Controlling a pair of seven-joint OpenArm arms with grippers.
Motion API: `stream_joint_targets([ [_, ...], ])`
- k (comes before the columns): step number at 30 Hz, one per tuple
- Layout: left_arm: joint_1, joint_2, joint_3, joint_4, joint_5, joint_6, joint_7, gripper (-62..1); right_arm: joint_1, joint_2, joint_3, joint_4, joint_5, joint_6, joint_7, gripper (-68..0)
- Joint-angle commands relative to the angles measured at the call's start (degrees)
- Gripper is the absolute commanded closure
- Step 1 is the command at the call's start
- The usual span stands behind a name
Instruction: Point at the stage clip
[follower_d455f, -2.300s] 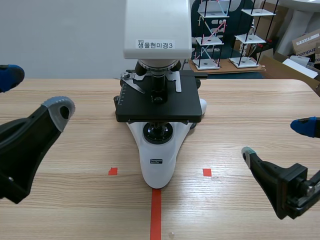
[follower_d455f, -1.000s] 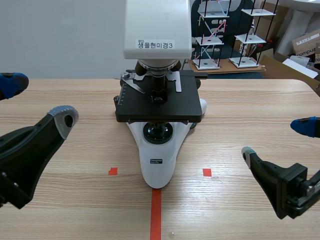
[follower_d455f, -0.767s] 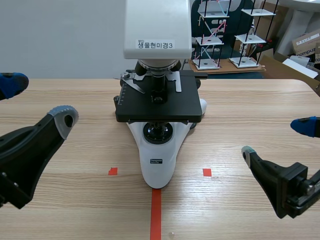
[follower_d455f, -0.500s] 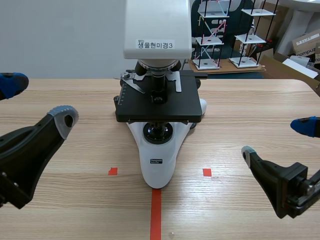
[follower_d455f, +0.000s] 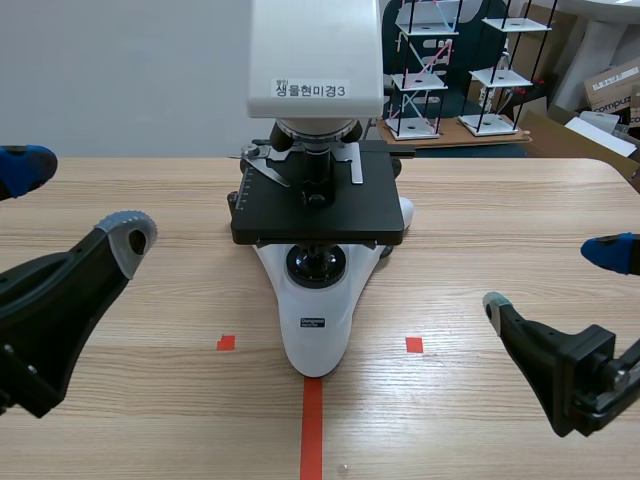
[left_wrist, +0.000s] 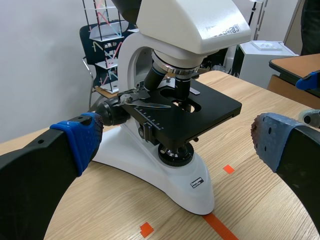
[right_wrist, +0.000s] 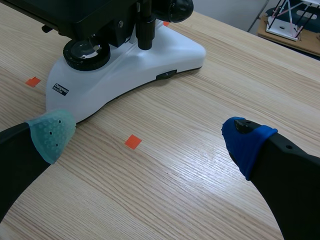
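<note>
Left claw (follower_d455f: 75, 198) and right claw (follower_d455f: 552, 278) are hovering with jaws apart; stage clip (follower_d455f: 265, 165) is sitting at the ten-o'clock corner of the microscope stage (follower_d455f: 340, 215), two o'clock from the nearer left claw.

Thin silvery metal stage clip (follower_d455f: 268, 167): slim curved arm with a pointed tip, shiny against the flat black square stage (follower_d455f: 320, 215) of the white microscope (follower_d455f: 315, 335). It lies low and flat over the stage top, at the stage's far left part in the scene view. The arm runs diagonally from its pivot at the far left edge toward the stage's middle, tip ending just beside the objective lenses (follower_d455f: 318, 160). The microscope stands upright mid-tabletop (follower_d455f: 480, 230).
</note>
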Motion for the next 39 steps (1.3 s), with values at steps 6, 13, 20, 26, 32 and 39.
stream_joint_targets([
  [6, 0.3, 0.6, -0.2, 0.3, -0.4, 0.1, -1.0, -62.3, -0.1, 0.6, 0.2, 1.0, 0.7, 0.0, 1.3, -65.3],
  [13, 0.2, 0.6, -0.3, 0.3, -0.4, 0.6, -2.7, -53.8, -0.1, 0.6, 0.2, 1.0, 0.7, 0.0, 1.3, -65.3],
  [20, -2.0, -0.9, -0.3, 0.3, -0.4, 4.2, -2.6, -17.2, -0.1, 0.6, 0.2, 1.0, 0.9, 0.0, 2.1, -65.3],
  [26, -6.6, -5.1, -0.3, -0.9, -0.3, 6.9, 3.3, -3.0, -0.1, 0.6, 0.2, 1.0, 1.1, 0.0, 2.2, -65.3],
  [32, -12.8, -7.3, -0.2, -5.5, 0.1, 6.7, 8.9, -2.9, -0.1, 0.6, 0.2, 1.0, 1.0, 0.0, 2.1, -65.3],
  [39, -20.0, -10.4, 0.0, -11.3, 0.1, 2.9, 10.1, -2.9, -0.1, 0.6, 0.2, 1.0, 1.0, 0.0, 2.1, -65.3],
])
